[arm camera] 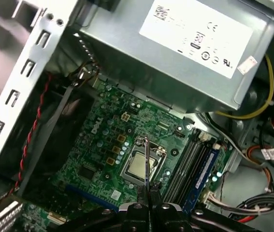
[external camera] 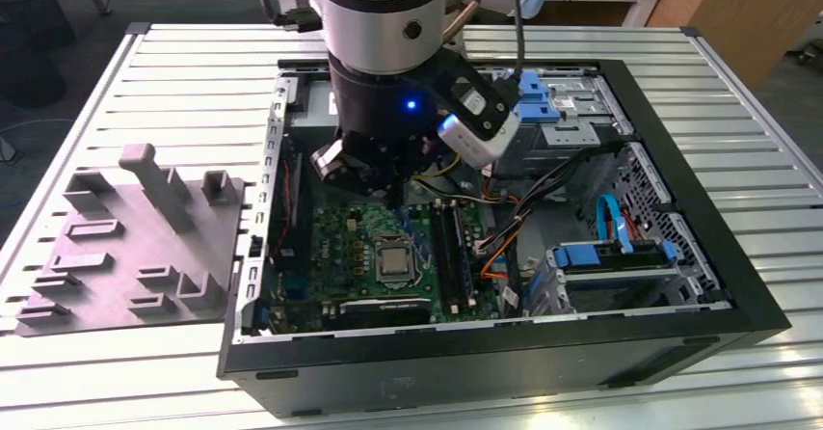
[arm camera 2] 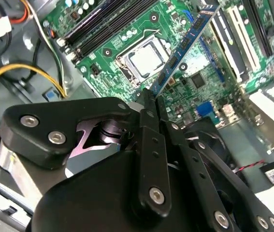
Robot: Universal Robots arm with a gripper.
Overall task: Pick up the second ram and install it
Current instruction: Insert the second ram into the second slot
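Second ram (arm camera 2: 183, 48) in tool (arm camera 2: 149, 94) clear above motherboard (external camera: 350, 245); power supply (arm camera: 165, 63), cable bundle (external camera: 510, 216), case wall (external camera: 273, 160) crowd sides.

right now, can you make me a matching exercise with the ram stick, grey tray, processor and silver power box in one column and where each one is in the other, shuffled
Things:
1. ram stick
2. grey tray
3. processor
4. silver power box

Places:
a. on the table, outside the case
b. in its socket on the green board
c. clamped in the gripper, above the board
d. fixed inside the case, along the board's edge

Pairs: 1-c, 2-a, 3-b, 4-d
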